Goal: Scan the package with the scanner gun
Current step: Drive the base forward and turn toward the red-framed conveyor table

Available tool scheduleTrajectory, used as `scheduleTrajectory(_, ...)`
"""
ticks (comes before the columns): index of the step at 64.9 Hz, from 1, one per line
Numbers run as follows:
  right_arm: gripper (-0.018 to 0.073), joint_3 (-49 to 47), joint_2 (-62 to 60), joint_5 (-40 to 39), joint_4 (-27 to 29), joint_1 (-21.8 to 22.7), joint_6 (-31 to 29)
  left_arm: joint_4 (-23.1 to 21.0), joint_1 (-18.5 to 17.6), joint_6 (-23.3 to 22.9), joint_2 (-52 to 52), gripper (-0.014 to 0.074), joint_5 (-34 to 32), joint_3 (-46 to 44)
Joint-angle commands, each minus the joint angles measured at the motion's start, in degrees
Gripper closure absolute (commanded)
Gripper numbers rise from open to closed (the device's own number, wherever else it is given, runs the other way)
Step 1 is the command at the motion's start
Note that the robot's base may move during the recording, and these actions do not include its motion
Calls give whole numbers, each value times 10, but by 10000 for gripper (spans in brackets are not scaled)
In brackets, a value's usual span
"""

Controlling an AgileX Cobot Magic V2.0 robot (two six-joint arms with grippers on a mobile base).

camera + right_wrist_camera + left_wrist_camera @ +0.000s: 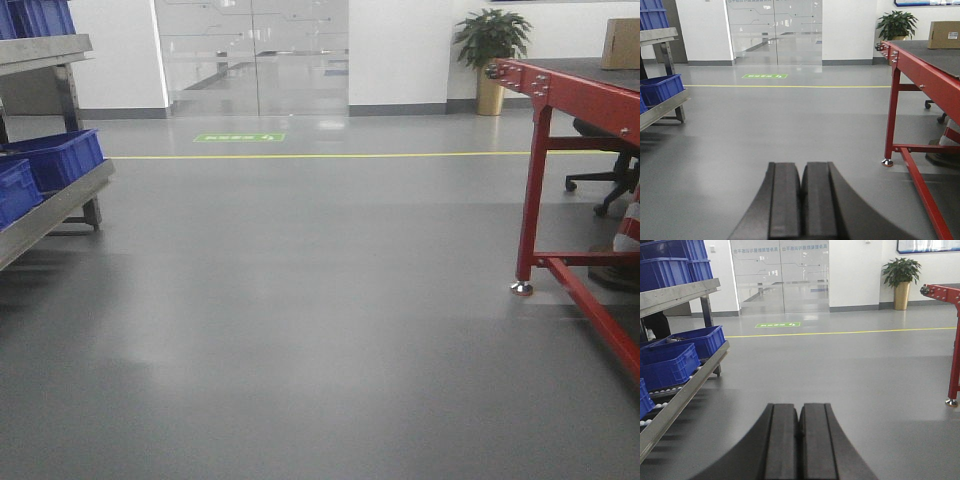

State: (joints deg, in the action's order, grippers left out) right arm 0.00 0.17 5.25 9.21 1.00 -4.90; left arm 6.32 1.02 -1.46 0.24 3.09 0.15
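A brown cardboard package point(943, 34) sits on the dark top of the red-framed table point(925, 75) at the far right; it also shows in the front view point(621, 44). No scanner gun is in view. My left gripper point(799, 407) is shut and empty, its black fingers pressed together above the grey floor. My right gripper point(801, 166) is shut and empty too, held over the floor left of the red table. Neither gripper appears in the front view.
A metal roller rack point(55, 205) with blue bins point(55, 157) stands at the left. The red table point(560, 95) fills the right, with an office chair point(605, 175) behind it. A potted plant point(492, 55) and glass doors point(250, 55) stand at the back wall. Grey floor lies between.
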Motion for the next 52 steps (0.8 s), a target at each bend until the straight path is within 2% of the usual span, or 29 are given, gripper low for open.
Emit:
scheduleTrajectory(1,703,0,-2,-10,-4,-1,-5,-2,-1,-3,-2,708,-11,-2)
scheduleTrajectory(52,703,0,-2,-10,-4,-1,-5,-2,-1,-3,-2,708,-11,-2)
